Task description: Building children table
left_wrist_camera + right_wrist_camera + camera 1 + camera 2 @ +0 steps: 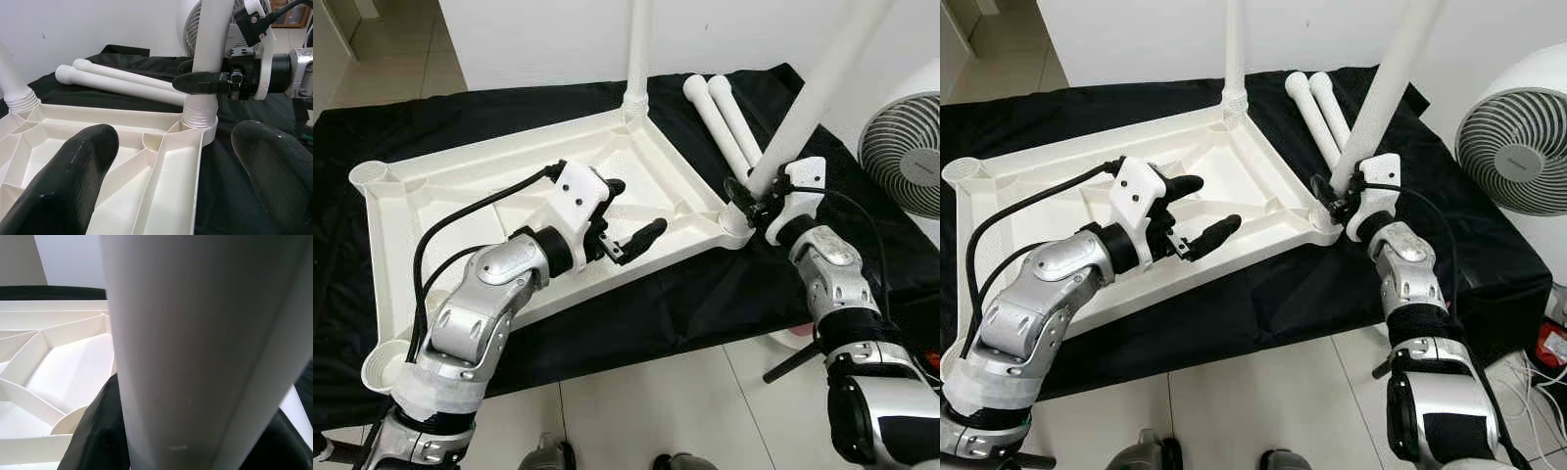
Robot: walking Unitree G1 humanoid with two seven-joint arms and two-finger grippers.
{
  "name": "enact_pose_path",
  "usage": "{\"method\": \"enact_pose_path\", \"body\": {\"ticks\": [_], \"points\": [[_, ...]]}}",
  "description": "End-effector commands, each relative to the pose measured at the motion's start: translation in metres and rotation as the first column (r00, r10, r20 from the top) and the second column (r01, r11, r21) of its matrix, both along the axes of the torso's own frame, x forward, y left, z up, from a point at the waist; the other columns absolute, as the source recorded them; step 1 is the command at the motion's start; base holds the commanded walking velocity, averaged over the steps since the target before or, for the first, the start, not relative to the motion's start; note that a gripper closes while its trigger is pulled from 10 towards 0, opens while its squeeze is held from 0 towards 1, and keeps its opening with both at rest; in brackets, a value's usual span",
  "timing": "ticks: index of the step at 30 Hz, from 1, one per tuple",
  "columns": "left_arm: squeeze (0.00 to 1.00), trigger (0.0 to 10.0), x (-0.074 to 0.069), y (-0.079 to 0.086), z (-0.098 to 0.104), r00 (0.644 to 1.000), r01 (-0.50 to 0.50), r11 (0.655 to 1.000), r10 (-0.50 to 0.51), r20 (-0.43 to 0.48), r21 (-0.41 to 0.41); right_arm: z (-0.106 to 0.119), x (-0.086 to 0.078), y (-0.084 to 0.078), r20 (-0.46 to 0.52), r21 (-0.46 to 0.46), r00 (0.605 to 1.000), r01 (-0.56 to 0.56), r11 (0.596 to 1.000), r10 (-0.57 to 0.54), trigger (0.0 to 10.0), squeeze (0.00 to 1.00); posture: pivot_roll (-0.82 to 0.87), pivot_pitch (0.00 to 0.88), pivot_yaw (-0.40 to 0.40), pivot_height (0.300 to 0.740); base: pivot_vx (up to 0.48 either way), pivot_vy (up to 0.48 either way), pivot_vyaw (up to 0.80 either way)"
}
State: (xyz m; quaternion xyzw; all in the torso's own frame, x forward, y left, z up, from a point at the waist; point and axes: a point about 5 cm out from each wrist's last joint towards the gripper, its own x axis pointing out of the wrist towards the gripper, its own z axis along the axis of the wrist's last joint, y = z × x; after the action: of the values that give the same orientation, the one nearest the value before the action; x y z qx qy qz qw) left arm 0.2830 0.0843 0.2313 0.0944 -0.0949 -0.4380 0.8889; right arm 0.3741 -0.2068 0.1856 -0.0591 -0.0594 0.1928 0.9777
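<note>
While the upturned table frame (509, 235) lies on the black-draped tabletop (705, 294), the right claw (756, 201) is clamped round a white leg (813, 98) w/ its base in the near-right corner socket (736, 223). Leg's long axis is about plumb. Left claw (628, 217), fingers spread wide & empty, hovers over the frame, just left of that socket. Two spare legs (724, 122) lie beyond.

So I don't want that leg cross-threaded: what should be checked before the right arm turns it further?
1. Right gripper closed on the near leg: ok.
2. Leg base in the corner socket: ok; threads still show.
3. Leg upright in socket: ok.
4. Left gripper open over the tabletop, not bracing it: not ok.
5. Spare legs clear of the work: ok.
</note>
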Motion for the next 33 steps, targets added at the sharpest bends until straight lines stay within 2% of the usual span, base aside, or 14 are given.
{"method": "enact_pose_path", "body": {"ticks": [1,9,14,15,16,21,28,33], "points": [[0.00,10.0,-0.001,0.002,0.001,1.000,-0.016,1.000,0.016,-0.002,-0.006,-0.056,-0.011,-0.007,-0.254,-0.004,0.967,0.036,0.999,-0.036,10.0,0.00,-0.07,0.148,0.058,0.740,0.000,0.000,0.00],[0.00,10.0,-0.001,0.002,0.000,1.000,-0.016,1.000,0.016,-0.004,-0.004,-0.056,-0.009,-0.006,-0.273,0.025,0.961,0.042,0.999,-0.034,10.0,0.00,-0.07,0.146,0.056,0.740,0.000,0.000,0.00],[0.00,10.0,-0.002,0.002,0.000,1.000,-0.015,1.000,0.015,-0.004,-0.004,-0.058,-0.007,-0.008,-0.305,0.046,0.950,0.085,0.995,-0.067,10.0,0.00,-0.06,0.142,0.054,0.740,0.000,0.000,0.00],[0.00,10.0,-0.002,0.002,0.000,1.000,-0.015,1.000,0.015,-0.003,-0.003,-0.059,-0.006,-0.009,-0.324,0.052,0.942,0.114,0.992,-0.091,10.0,0.00,-0.06,0.140,0.054,0.740,0.000,0.000,0.00],[0.00,10.0,-0.002,0.001,0.000,1.000,-0.014,1.000,0.014,-0.002,-0.002,-0.062,-0.004,-0.011,-0.384,0.106,0.916,0.169,0.980,-0.116,10.0,0.00,-0.06,0.136,0.051,0.740,0.000,0.000,0.00],[0.00,10.0,-0.002,0.002,0.000,1.000,-0.014,1.000,0.014,-0.002,-0.002,-0.060,-0.003,-0.011,-0.362,0.061,0.922,0.168,0.984,-0.135,10.0,0.00,-0.06,0.134,0.050,0.740,0.000,0.000,0.00],[0.00,10.0,-0.003,0.002,0.000,1.000,-0.015,1.000,0.015,-0.004,-0.003,-0.061,-0.004,-0.004,-0.329,0.050,0.937,0.139,0.989,-0.115,10.0,0.00,-0.06,0.132,0.048,0.740,0.000,0.000,0.00],[0.00,10.0,-0.003,0.002,-0.001,1.000,-0.015,1.000,0.015,-0.007,-0.002,-0.064,-0.009,0.009,-0.292,0.002,0.955,0.050,0.999,-0.048,10.0,0.00,-0.06,0.133,0.051,0.740,0.000,0.000,0.00]]}}
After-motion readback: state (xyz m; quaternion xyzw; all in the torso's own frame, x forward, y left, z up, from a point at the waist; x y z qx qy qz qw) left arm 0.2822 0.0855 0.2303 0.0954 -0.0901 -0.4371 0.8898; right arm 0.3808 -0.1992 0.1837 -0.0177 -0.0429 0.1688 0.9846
